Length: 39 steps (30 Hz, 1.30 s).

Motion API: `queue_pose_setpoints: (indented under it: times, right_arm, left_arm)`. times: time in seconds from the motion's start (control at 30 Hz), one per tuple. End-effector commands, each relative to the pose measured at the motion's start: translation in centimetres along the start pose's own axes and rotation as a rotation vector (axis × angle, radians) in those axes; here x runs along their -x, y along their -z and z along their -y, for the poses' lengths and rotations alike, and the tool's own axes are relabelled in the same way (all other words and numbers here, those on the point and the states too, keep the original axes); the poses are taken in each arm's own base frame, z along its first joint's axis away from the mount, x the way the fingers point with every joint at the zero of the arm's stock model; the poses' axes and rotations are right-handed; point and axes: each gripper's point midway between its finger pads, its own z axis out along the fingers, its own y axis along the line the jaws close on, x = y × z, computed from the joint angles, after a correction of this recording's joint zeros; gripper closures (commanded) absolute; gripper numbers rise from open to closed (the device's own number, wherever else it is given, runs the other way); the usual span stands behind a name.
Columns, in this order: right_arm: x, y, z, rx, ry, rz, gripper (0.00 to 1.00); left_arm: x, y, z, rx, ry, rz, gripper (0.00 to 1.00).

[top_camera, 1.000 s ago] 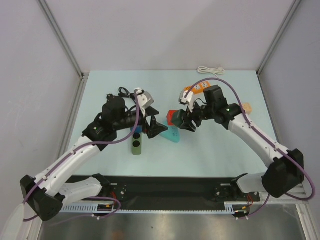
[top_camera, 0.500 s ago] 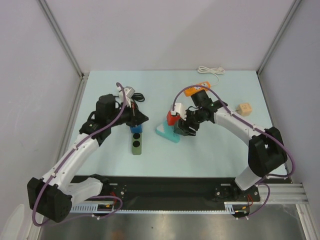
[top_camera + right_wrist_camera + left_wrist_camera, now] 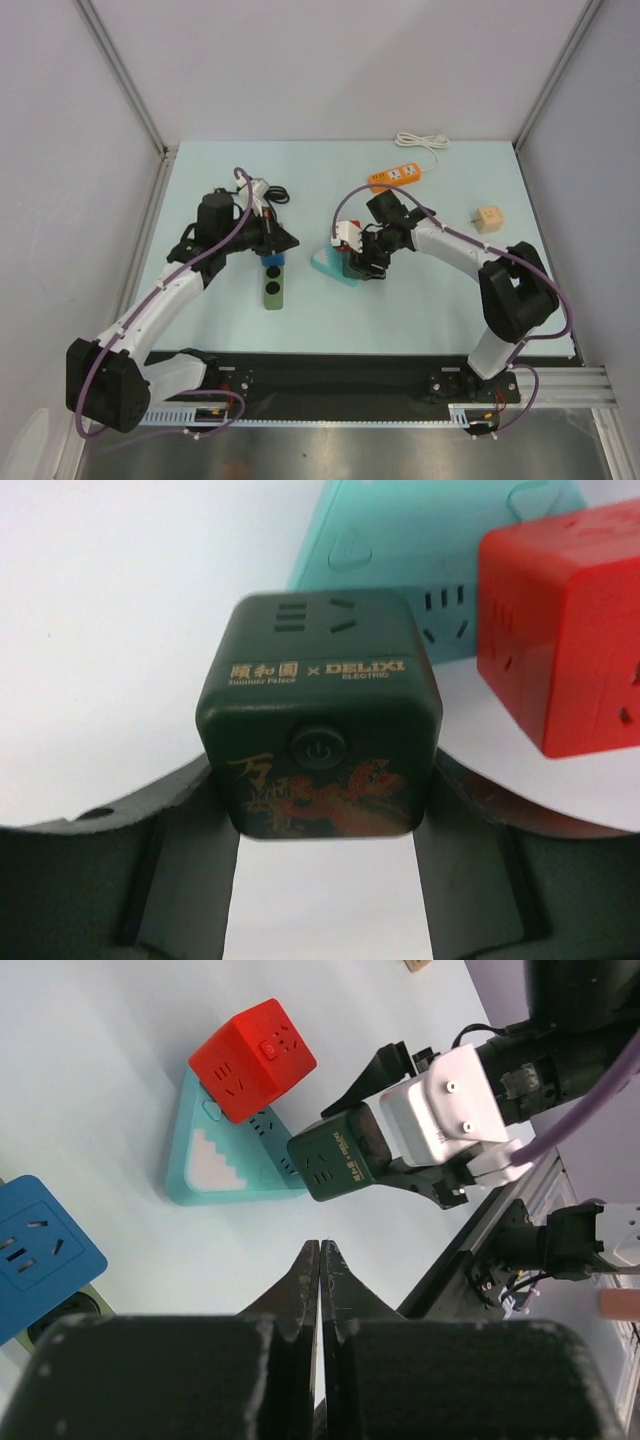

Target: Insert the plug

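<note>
Left gripper has snapped shut, empty; right gripper, half-spread, clamps a dark green plastic cube socket. Small black looped-cord plug lies ungrasped toward the table's far edge; reopening to fetch it seems next.

Enclosure and bench, seen from overhead.

Pale mint tabletop, matte, boxed in on three sides by plain panels with a faint lilac-grey tint: back wall, left wall, right wall. Silver aluminium posts stand at the rear corners, one at the left and one at the right. A matching silver rail runs along the table's left edge. A black mounting strip spans the near edge, with a brushed grey metal surface below it. The light is even and diffuse, and shadows on the tabletop are soft and short.
</note>
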Motion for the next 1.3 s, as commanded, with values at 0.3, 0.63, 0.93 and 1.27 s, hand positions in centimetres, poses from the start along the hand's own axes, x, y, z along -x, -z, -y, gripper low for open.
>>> queue_pose_setpoints:
  times: [0.3,0.63,0.93,1.27]
  right_arm:
    - [-0.5,-1.0,2.1,-0.064,0.043,-0.064,1.00]
    - [-0.6,-0.7,1.7,-0.032,0.070,-0.117,1.00]
    - [0.2,-1.1,-0.5,0.106,0.050,-0.082,1.00]
    - [0.2,-1.4,-1.9,0.187,0.038,-0.088,1.00]
  left_arm:
    - [0.3,-0.2,0.2,-0.049,0.003,-0.004,0.99]
    - [0.4,-0.3,0.3,-0.053,0.004,0.001,0.98]
    - [0.0,-0.3,0.0,-0.046,0.006,-0.003,0.98]
    - [0.0,-0.2,0.0,-0.043,0.002,0.000,0.97]
